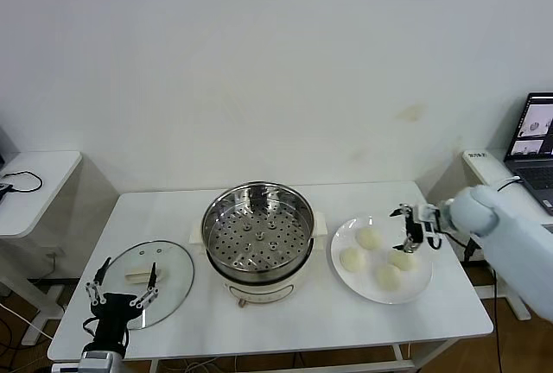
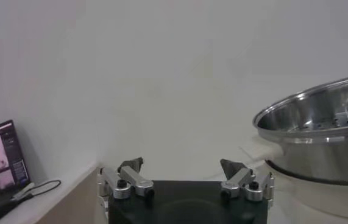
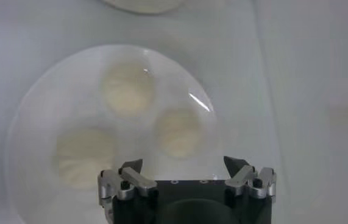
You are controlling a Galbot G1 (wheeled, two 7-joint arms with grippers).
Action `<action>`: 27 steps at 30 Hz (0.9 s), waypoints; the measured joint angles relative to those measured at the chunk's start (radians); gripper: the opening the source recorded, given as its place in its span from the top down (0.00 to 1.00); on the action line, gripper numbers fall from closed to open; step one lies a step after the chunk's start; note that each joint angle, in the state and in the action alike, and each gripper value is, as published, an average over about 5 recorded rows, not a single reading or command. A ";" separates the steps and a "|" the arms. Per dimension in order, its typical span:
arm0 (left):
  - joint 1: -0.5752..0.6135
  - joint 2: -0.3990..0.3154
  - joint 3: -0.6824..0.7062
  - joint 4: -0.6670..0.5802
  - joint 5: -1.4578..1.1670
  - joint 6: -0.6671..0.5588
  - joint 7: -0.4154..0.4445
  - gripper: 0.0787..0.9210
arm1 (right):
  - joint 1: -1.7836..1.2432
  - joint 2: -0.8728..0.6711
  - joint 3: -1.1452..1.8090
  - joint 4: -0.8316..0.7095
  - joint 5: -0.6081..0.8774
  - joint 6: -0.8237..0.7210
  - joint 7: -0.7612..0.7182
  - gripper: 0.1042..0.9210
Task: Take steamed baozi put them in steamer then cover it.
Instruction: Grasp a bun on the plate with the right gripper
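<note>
From my head camera, my right arm reaches in over the right end of the desk (image 1: 285,312), its right gripper (image 1: 408,233) hanging with jaws spread wide above the white plate (image 1: 413,291), gripping nothing. Four buns (image 1: 352,259) lie on that plate; the gripper sits over the plate's far right part, near the right-hand bun. The steamer (image 1: 257,233) stands at the desk's middle, bare inside. The lid (image 1: 173,274) lies flat near the front left corner, and my left gripper (image 1: 123,291) waits well above that corner's front edge, jaws wide.

My left wrist camera shows the left gripper (image 2: 183,173) spread apart and holding nothing, the steamer (image 2: 320,134) off to one side.

My right wrist camera looks down on the plate (image 3: 33,115): three buns (image 3: 177,131) show ahead of the right gripper (image 3: 183,167), none between the parted jaws.
</note>
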 measured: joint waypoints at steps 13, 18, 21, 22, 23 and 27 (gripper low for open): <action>0.012 -0.009 -0.025 -0.024 0.006 -0.004 0.002 0.12 | 0.163 0.166 -0.213 -0.226 -0.094 0.032 -0.079 0.12; 0.019 -0.012 -0.029 -0.026 0.013 -0.013 0.002 0.12 | 0.178 0.217 -0.233 -0.294 -0.120 0.032 -0.078 0.12; 0.022 -0.013 -0.033 -0.026 0.018 -0.020 0.002 0.12 | 0.183 0.244 -0.239 -0.326 -0.129 0.032 -0.075 0.12; 0.022 -0.013 -0.034 -0.026 0.019 -0.023 0.002 0.12 | 0.184 0.252 -0.240 -0.336 -0.132 0.031 -0.074 0.12; 0.022 -0.013 -0.035 -0.026 0.020 -0.025 0.001 0.12 | 0.185 0.260 -0.240 -0.345 -0.134 0.031 -0.074 0.12; 0.024 -0.016 -0.037 -0.033 0.021 -0.030 0.000 0.12 | 0.186 0.294 -0.238 -0.379 -0.147 0.029 -0.074 0.12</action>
